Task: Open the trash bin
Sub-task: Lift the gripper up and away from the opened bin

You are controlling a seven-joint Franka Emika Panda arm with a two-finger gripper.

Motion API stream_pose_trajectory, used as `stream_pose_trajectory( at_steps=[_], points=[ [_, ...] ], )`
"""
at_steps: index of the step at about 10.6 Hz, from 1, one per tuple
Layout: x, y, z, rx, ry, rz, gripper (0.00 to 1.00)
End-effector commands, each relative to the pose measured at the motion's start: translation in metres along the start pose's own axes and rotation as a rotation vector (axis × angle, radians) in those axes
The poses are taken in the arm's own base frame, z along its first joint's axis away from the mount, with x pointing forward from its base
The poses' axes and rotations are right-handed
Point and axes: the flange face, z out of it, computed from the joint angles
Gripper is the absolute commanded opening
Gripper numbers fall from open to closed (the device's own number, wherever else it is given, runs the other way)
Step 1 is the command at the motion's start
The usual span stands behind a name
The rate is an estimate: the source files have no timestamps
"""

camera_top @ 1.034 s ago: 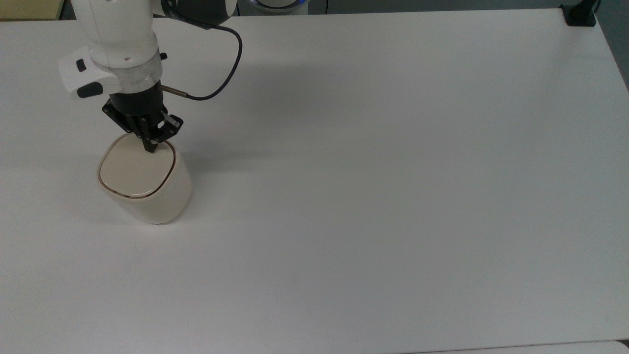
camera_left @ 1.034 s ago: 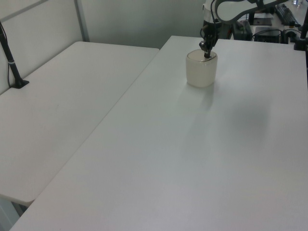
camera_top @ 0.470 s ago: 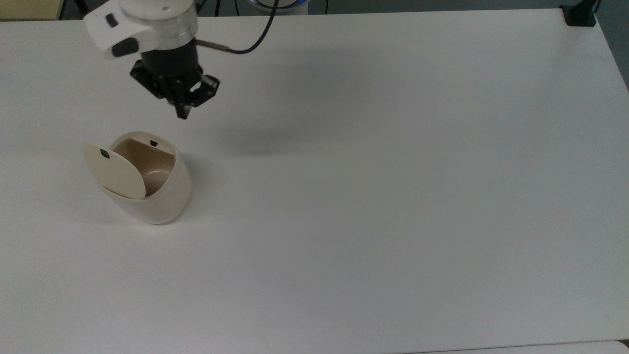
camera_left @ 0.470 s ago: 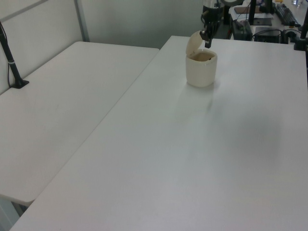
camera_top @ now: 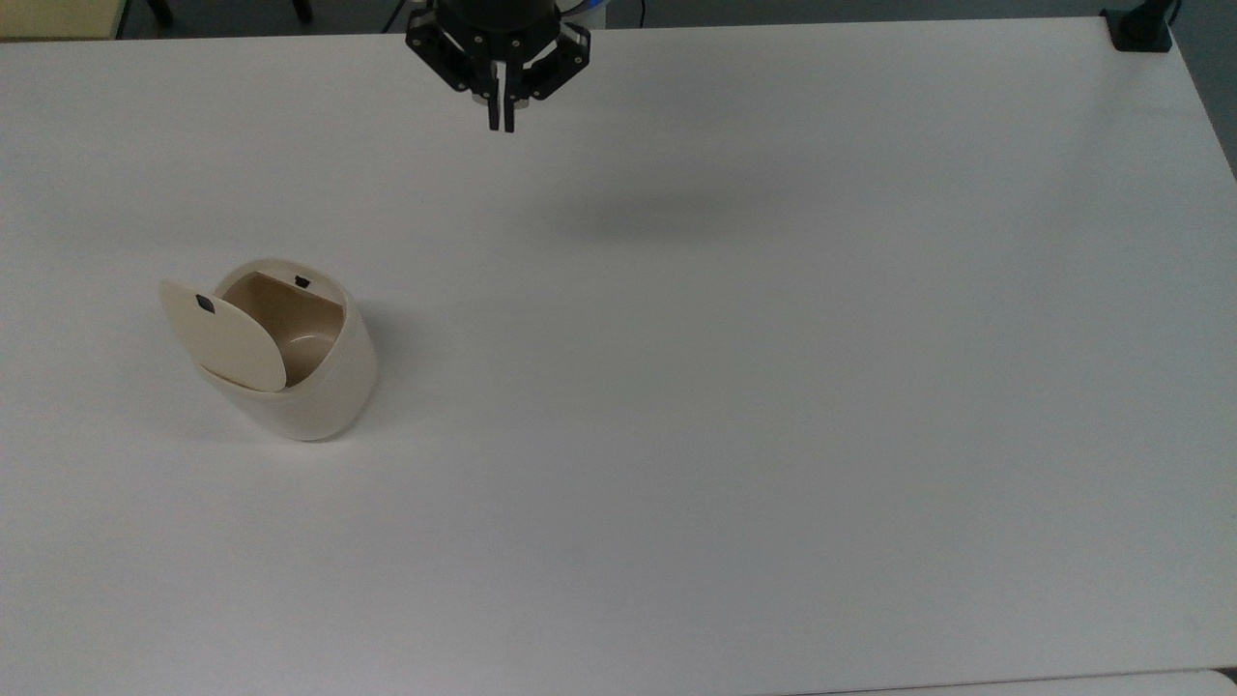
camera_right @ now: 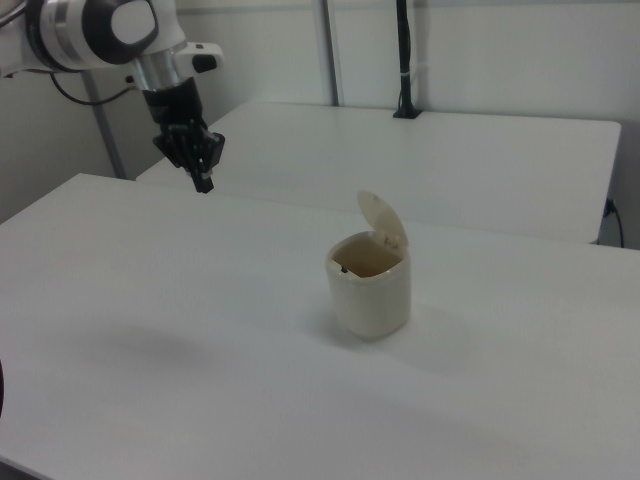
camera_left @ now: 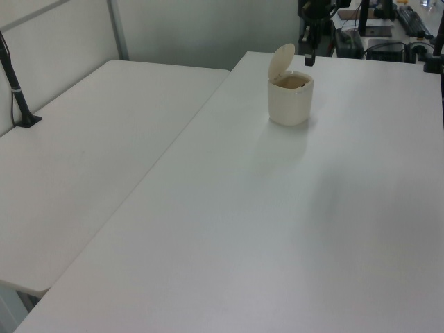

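The cream trash bin [camera_top: 309, 387] [camera_left: 290, 100] [camera_right: 370, 295] stands on the white table with its lid [camera_top: 222, 338] [camera_left: 281, 61] [camera_right: 383, 220] swung up, so its brown inside shows. A small black button sits on the rim [camera_top: 302, 282]. My gripper [camera_top: 502, 124] [camera_left: 309, 61] [camera_right: 204, 184] hangs in the air well away from the bin, near the table's far edge in the top view, up and to the right of the bin. Its fingers are together and hold nothing.
The white table [camera_top: 725, 387] spreads wide to the top view's right of the bin. A second white table [camera_left: 90, 152] adjoins it in the left view. A black clamp [camera_top: 1140, 29] sits at the top view's upper right corner.
The gripper tip pressed on the closed lid's rim, then the lid sprang up. The gripper has lifted off and moved up and to the right in the top view.
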Motion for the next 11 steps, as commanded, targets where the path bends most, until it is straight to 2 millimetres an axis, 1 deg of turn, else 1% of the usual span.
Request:
stream_pose_trajectory(
  at_steps=[1, 2, 3, 6, 11],
  points=[
    [-0.0181, -0.0002, -0.0020, 0.025, -0.021, -0.021, 0.40],
    [-0.0185, 0.0025, -0.0026, 0.024, -0.022, -0.016, 0.84],
    [-0.0182, 0.0010, -0.0018, 0.021, -0.023, -0.019, 1.00],
    [-0.0215, 0.0002, -0.0024, 0.015, -0.037, -0.020, 1.00],
    [-0.0224, 0.0065, -0.0049, 0.018, -0.035, 0.001, 1.00]
  ],
)
